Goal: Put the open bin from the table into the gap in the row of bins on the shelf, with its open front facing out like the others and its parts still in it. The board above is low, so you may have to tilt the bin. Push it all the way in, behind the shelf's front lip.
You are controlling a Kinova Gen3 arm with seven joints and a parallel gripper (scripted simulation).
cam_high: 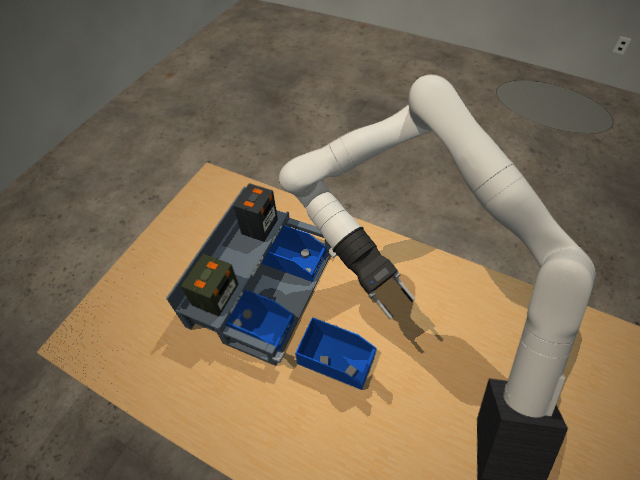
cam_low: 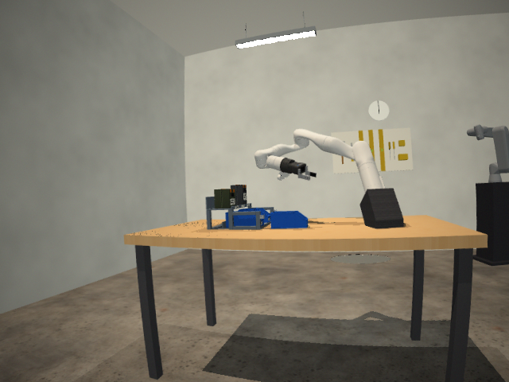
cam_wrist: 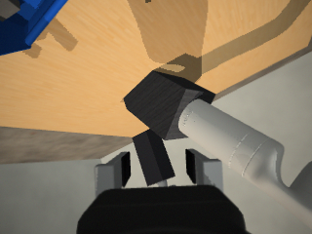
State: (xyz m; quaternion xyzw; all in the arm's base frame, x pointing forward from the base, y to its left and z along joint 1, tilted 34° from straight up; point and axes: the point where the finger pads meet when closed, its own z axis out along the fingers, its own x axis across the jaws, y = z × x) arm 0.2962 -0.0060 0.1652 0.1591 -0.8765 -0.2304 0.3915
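A blue open bin [cam_high: 336,352] with two small grey parts inside sits on the table, just in front of the grey shelf [cam_high: 248,279]. Two other blue bins [cam_high: 295,252] [cam_high: 260,317] stand in the shelf's row, with a gap [cam_high: 276,284] between them. My gripper [cam_high: 395,299] is open and empty, held well above the table to the right of the shelf, apart from the bin. In the side view it [cam_low: 306,174] hovers high above the bin [cam_low: 289,219]. The wrist view shows only a blue bin corner [cam_wrist: 26,24] at top left.
Two dark box-shaped units [cam_high: 255,210] [cam_high: 209,283] stand on the shelf's upper board. My arm's black base [cam_high: 519,439] is at the table's right front; it also shows in the wrist view [cam_wrist: 161,104]. The table edge runs close behind the base.
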